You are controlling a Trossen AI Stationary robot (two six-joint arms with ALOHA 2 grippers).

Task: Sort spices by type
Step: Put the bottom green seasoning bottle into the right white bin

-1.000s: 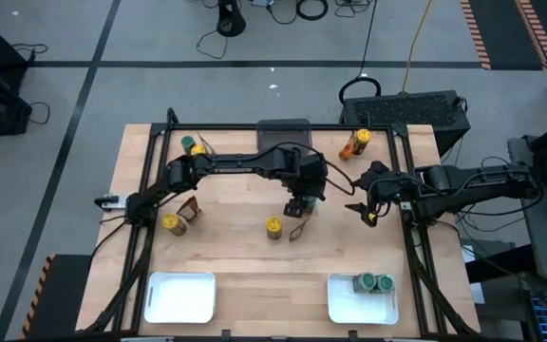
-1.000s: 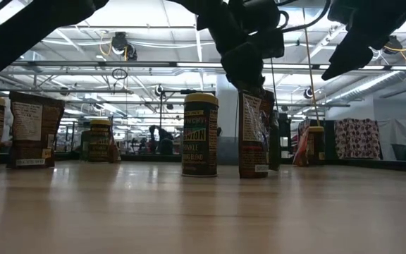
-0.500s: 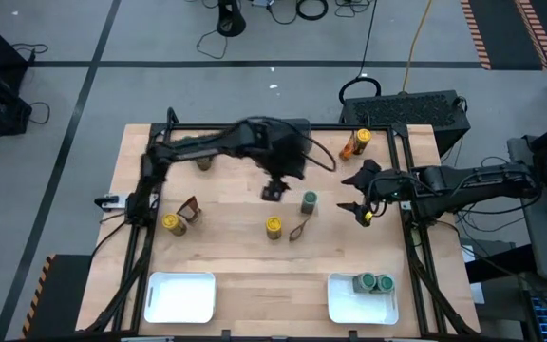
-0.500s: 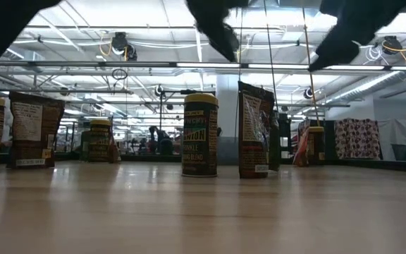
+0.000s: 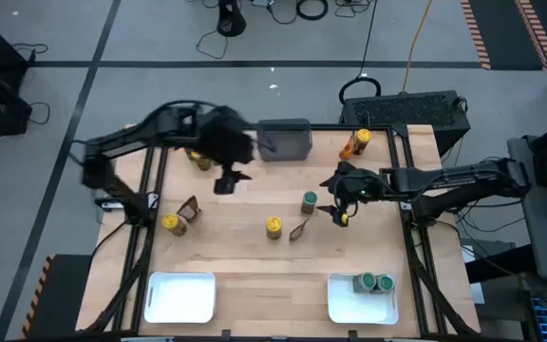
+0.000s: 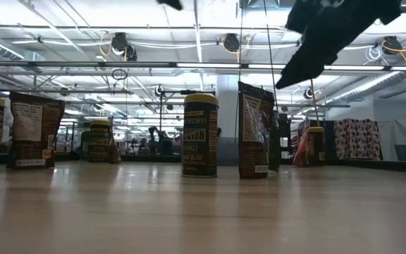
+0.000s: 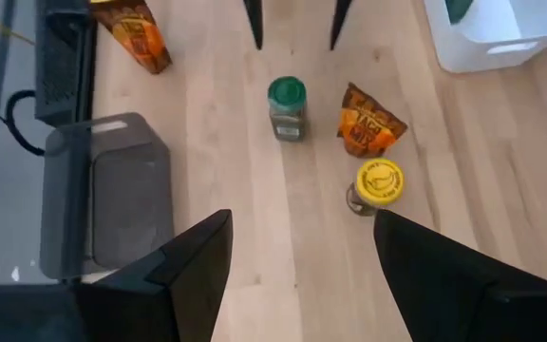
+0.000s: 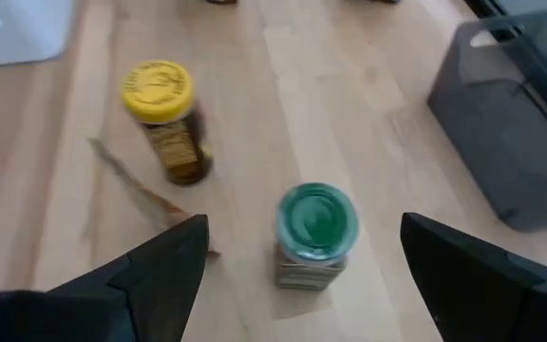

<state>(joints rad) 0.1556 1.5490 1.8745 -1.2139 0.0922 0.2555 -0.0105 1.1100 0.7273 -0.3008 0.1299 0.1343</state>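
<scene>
The counter (image 5: 245, 256) was pale, smooth wood. My trays (image 5: 180, 296) looked glossy white plastic; the bin (image 5: 284, 140) was matt grey plastic.

Pale wooden table top (image 5: 245, 256), edged by a black metal frame (image 5: 413, 242). Carried directly on it:

- dark grey plastic bin (image 5: 284, 139) — set at the far edge, centre;
- two white rectangular trays at the near edge — the left tray (image 5: 180, 296) and the right tray (image 5: 362, 299);
- a green-lidded round jar (image 5: 309, 201) near the centre;
- a yellow-lidded round jar (image 5: 273, 227) nearer the front, a thin brown-orange packet (image 5: 298, 229) just beside it;
- a second yellow-lidded jar (image 5: 171, 223) at the left, paired with a brown packet (image 5: 191, 211);
- an orange packet (image 5: 349, 148) and a yellow-lidded jar (image 5: 363, 139) at the far right corner.
</scene>
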